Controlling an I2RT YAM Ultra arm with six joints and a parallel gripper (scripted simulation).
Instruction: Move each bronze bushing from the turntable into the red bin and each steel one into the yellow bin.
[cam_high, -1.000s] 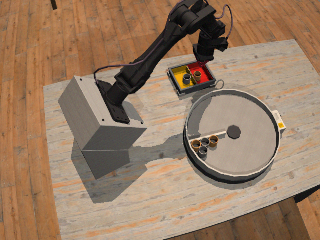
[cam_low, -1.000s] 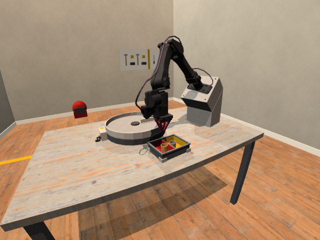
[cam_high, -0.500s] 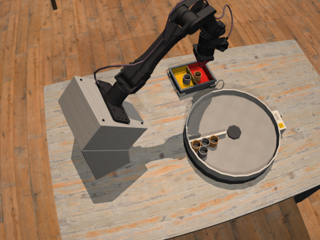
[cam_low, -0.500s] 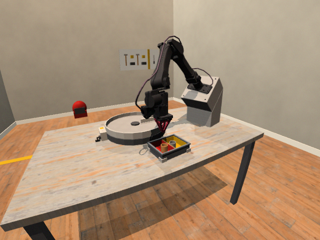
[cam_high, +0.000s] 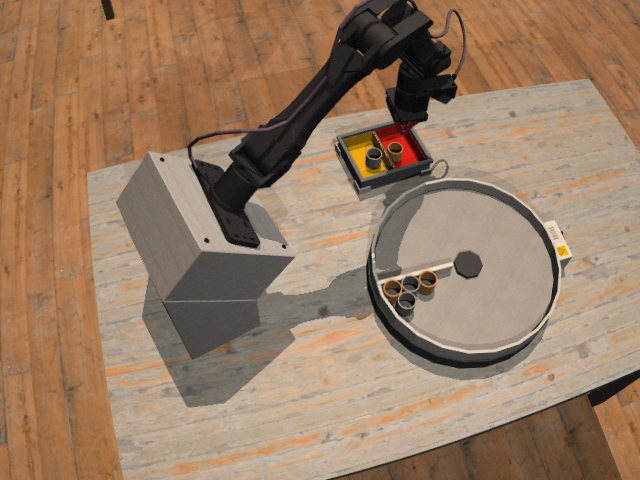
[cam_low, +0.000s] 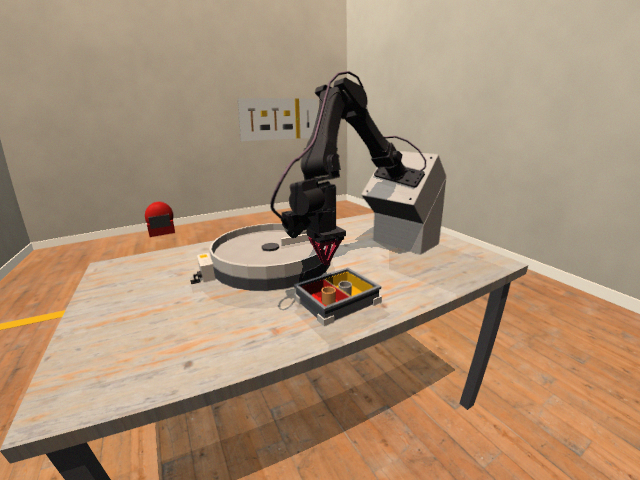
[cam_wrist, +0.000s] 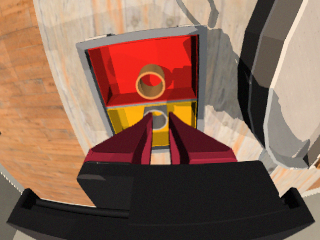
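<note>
The turntable (cam_high: 465, 268) holds two bronze bushings (cam_high: 392, 290) (cam_high: 428, 282) and two steel bushings (cam_high: 410, 283) (cam_high: 405, 303), clustered against a white divider bar at its left rim. The red bin (cam_high: 405, 142) holds one upright bronze bushing (cam_high: 395, 150), and the yellow bin (cam_high: 361, 155) beside it holds one steel bushing (cam_high: 373, 156). My gripper (cam_high: 405, 125) hovers above the far edge of the red bin with its fingers nearly together and nothing between them. In the wrist view the fingers frame the yellow bin (cam_wrist: 154, 120), and the bronze bushing lies beyond them.
The two bins share one dark tray (cam_low: 338, 293) close to the turntable's rim. The arm's grey pedestal (cam_high: 196, 242) stands at the table's left. A small control box (cam_high: 558, 245) sits at the turntable's right side. A wire loop's shadow lies between tray and turntable.
</note>
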